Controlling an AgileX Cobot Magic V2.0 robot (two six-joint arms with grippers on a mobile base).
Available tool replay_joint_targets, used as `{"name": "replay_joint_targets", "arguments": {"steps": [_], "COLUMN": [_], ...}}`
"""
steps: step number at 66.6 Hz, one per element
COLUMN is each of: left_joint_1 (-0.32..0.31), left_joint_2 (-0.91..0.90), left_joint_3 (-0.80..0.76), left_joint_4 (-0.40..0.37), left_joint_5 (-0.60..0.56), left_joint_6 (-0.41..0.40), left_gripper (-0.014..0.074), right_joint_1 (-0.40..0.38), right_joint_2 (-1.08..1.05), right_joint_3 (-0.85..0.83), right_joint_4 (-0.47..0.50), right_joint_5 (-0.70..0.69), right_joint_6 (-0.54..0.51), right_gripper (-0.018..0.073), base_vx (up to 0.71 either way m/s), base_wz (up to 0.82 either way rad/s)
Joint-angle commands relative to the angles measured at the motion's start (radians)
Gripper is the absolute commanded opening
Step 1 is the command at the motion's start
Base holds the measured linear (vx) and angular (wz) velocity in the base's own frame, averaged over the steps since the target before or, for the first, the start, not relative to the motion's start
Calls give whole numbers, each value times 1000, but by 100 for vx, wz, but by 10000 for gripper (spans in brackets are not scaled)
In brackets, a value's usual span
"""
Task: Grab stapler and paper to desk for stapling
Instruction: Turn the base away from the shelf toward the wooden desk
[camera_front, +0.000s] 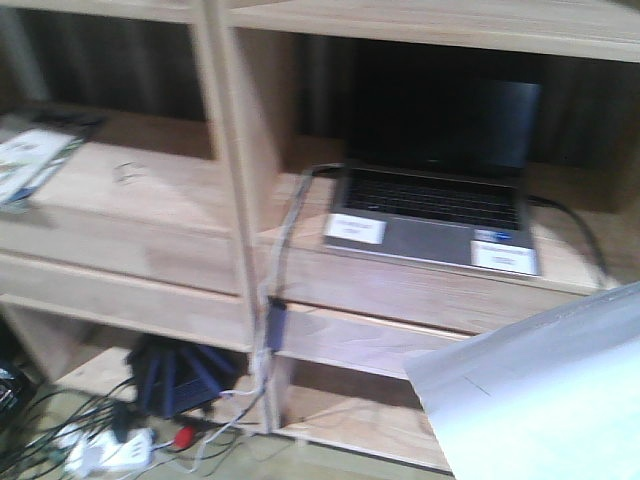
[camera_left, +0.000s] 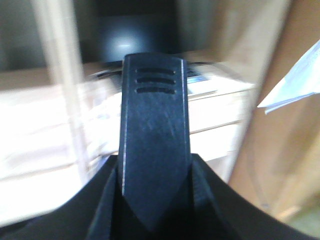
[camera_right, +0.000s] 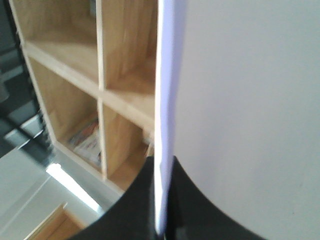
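In the left wrist view the black stapler (camera_left: 155, 135) sticks up between the dark fingers (camera_left: 106, 192) of my left gripper (camera_left: 155, 172), which is shut on it; three slots show near its top end. The white paper (camera_right: 240, 100) fills the right half of the right wrist view, seen nearly edge-on, and my right gripper (camera_right: 161, 200) is shut on its lower edge. The same paper (camera_front: 550, 400) hangs at the lower right of the front view, and a corner of the paper (camera_left: 295, 87) shows in the left wrist view. The desk is out of view.
A light-wood shelf unit (camera_front: 240, 250) faces me, with an open laptop (camera_front: 435, 200) on its middle shelf and a booklet (camera_front: 35, 155) at the left. Cables, a power strip (camera_front: 110, 450) and a dark box (camera_front: 185, 375) lie at the bottom left.
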Motion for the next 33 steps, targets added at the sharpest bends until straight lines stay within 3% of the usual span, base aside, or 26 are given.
{"name": "replay_joint_targets", "arguments": {"steps": [1, 33], "left_joint_1": [-4, -4], "left_joint_2": [16, 16], "left_joint_3": [-29, -29], "left_joint_4": [-16, -16], "left_joint_5": [-114, -114], "left_joint_6": [-6, -6], "left_gripper": [-7, -7], "right_joint_1": [3, 3], "right_joint_2": [11, 11], "right_joint_3": [-26, -26], "right_joint_4": [-5, -5], "right_joint_5": [-60, -60], "right_joint_6": [-2, -2], "right_gripper": [-2, -2], "base_vx": [-7, 0], "base_wz": [57, 63]}}
